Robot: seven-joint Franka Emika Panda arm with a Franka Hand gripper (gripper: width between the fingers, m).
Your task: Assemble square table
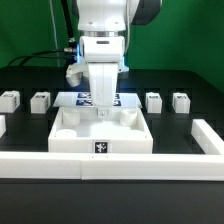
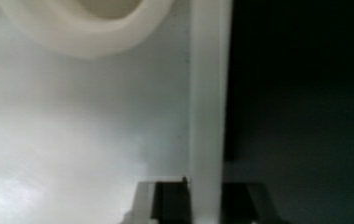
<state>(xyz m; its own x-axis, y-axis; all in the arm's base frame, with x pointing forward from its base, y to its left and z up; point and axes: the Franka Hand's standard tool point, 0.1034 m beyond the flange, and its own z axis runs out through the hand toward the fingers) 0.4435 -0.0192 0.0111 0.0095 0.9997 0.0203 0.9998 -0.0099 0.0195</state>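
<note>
End effector (image 1: 101, 116) pinching the back rim of the square table slab (image 1: 100, 140).
Across the exterior view: first leg (image 1: 10, 100) and second leg (image 1: 40, 100) stand on the black tabletop (image 1: 120, 200). The slab sits mid-scene just behind the barrier wall (image 1: 30, 164), fingers (image 2: 165, 202) nearly closed against both rim faces. Then come the third leg (image 1: 153, 100) and fourth leg (image 1: 181, 101).
</note>
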